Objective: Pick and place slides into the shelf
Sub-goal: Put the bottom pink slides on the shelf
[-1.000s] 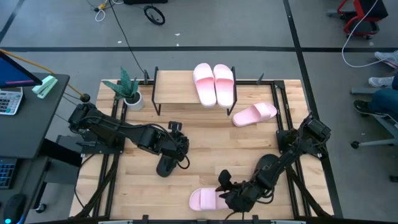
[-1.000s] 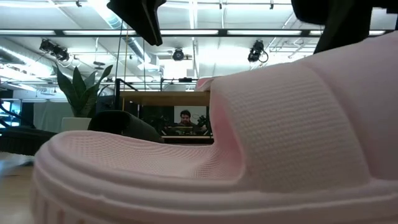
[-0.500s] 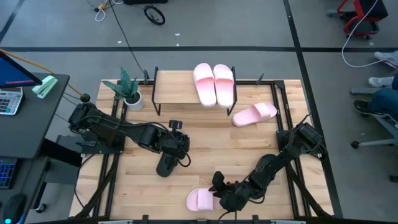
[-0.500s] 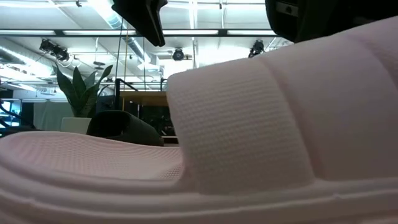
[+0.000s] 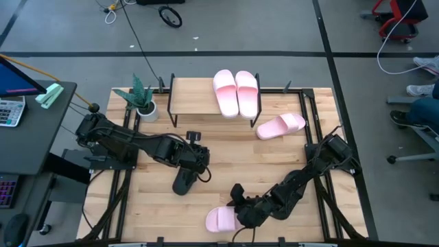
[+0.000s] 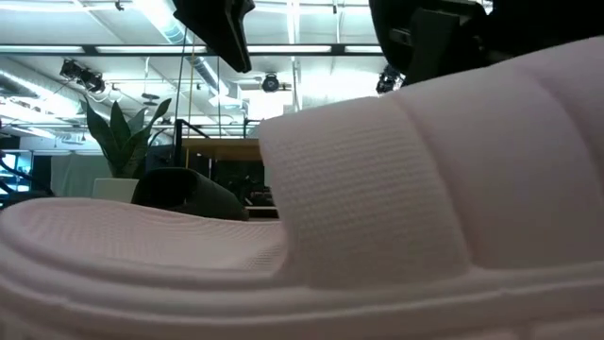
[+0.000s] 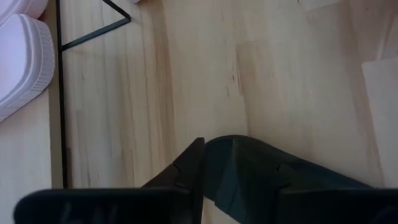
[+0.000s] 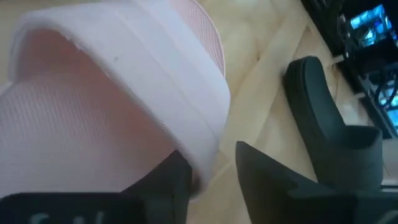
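Two pink slides (image 5: 236, 93) lie on the shelf (image 5: 192, 96). A third pink slide (image 5: 281, 125) rests sole-down on the table to the shelf's right. A black slide (image 5: 183, 182) lies mid-table. My left gripper (image 5: 197, 163) hovers slightly open well above it, and the low view shows this left gripper (image 6: 215, 33) clear of the black slide (image 6: 179, 194). A fourth pink slide (image 5: 221, 219) lies at the near edge. My right gripper (image 5: 240, 210) is open at that slide's strap end. The other black slide is partly hidden beneath my right arm. My right gripper comes slanting down from the table's right at the near pink slide. One finger (image 8: 163, 183) is on the inside of the wide strap (image 8: 186, 134) and the other finger (image 8: 267, 177) stands beside the slide over the wood. The slide's sole stays on the table.
A small potted plant (image 5: 142, 99) stands at the shelf's left end. Black frame rails run along the table's left and right sides. Bare wood lies between the shelf and the black slide. A desk with a calculator stands off the table's left.
My right gripper has moved toward the table's left along the near edge and come against the near pink slide. That slide has slid a little leftward and turned slightly on the table.
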Controlling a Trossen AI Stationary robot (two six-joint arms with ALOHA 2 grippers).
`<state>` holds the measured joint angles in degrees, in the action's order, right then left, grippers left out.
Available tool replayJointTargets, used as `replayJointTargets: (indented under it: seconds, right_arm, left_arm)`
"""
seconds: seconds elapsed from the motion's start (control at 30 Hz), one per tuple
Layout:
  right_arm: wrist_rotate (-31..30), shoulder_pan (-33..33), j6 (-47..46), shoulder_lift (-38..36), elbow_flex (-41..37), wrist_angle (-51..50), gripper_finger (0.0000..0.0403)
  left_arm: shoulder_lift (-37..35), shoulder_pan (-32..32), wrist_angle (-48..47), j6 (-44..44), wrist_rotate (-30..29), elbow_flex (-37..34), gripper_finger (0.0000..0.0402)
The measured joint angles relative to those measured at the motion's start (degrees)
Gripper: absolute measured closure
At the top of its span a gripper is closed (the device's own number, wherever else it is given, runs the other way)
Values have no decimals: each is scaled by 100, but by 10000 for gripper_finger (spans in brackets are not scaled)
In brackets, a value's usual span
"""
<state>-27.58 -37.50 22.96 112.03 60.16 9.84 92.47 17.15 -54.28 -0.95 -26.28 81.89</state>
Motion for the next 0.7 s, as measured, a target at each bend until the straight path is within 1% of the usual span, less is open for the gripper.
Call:
replayJointTargets:
  seconds: [0.03, 0.17, 0.23, 0.27, 0.33, 0.4, 0.47, 0.57, 0.63, 0.7]
  right_arm:
    - [-5, 0, -169, -29, -2, -19, 286]
    - [-140, 59, -1394, -287, 33, -193, 349]
    - [-307, 74, -1901, -492, 33, -498, 381]
    - [-510, 72, -2085, -609, 33, -651, 388]
    - [-1065, 59, -2449, -870, 33, -1010, 388]
    - [-1749, 54, -2774, -1166, 33, -1251, 379]
    - [-2492, 116, -2970, -1492, 33, -1325, 377]
    - [-3585, 326, -3109, -2000, 33, -1285, 386]
    - [-4089, 561, -3193, -2361, 33, -1270, 392]
    - [-4491, 877, -3349, -2650, 33, -1106, 392]
  left_arm:
    - [0, 0, -2, -52, 0, 0, 318]
    - [-20, 0, -40, -334, -1, 0, 330]
    - [-86, 0, -167, -369, 0, 0, 338]
    - [-148, 0, -216, -380, 0, 0, 342]
    - [-305, 0, -321, -480, 0, 0, 350]
    - [-521, 0, -405, -635, -1, 0, 359]
    - [-816, 0, -530, -774, -2, 0, 369]
    - [-1336, 4, -597, -878, -23, 0, 388]
    - [-1719, 6, -591, -886, -182, 0, 396]
    - [-2093, 5, -550, -888, -511, 0, 396]
